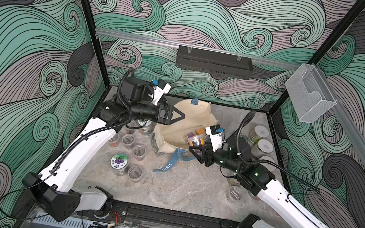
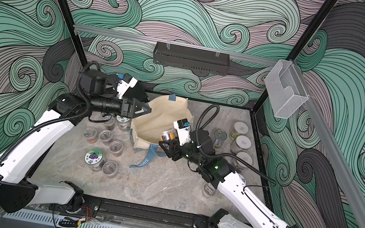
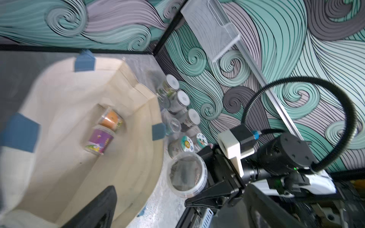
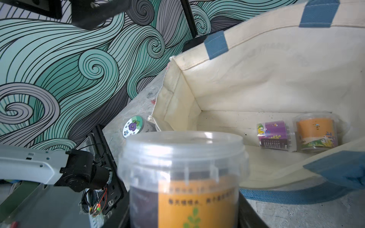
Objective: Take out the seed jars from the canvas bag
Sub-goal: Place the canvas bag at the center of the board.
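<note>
My right gripper (image 3: 193, 177) is clamped on a clear-lidded jar (image 4: 183, 173) with an orange label, just beside the bag (image 1: 198, 112) rim. My left gripper (image 1: 177, 116) is spread wide and empty over the bag's left edge. Inside, a purple jar (image 3: 99, 141) and an orange jar (image 3: 111, 119) lie on their sides, touching. The other jars (image 1: 128, 139) stand on the table (image 1: 188, 191) on both sides of the bag.

We find the cream canvas bag (image 1: 201, 118) standing centrally.
Two clear labelled jars (image 4: 272, 134) lie inside; more clear jars (image 1: 128, 139) flank it.
</note>
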Controlling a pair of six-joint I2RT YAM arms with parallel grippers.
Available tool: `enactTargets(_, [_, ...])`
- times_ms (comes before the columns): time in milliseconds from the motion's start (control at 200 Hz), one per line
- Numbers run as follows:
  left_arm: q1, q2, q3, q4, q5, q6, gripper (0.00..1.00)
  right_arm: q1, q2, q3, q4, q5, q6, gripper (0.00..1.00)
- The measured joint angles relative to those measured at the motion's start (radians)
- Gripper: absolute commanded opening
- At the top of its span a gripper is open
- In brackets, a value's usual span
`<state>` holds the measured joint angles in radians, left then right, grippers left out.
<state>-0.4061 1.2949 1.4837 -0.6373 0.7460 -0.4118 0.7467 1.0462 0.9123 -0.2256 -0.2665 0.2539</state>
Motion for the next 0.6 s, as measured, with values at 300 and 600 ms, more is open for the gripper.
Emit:
enactTargets(300, [-0.117, 0.09, -0.055, -0.02, 0.123, -0.031, 0.99, 0.0, -0.021, 0.007, -0.029, -0.084, -0.045, 0.49])
enactTargets(600, [-0.204, 0.168, -0.059, -0.006, 0.175, -0.057, 0.9, 0.0, -0.029, 0.007, -0.034, -0.11, -0.053, 0.49])
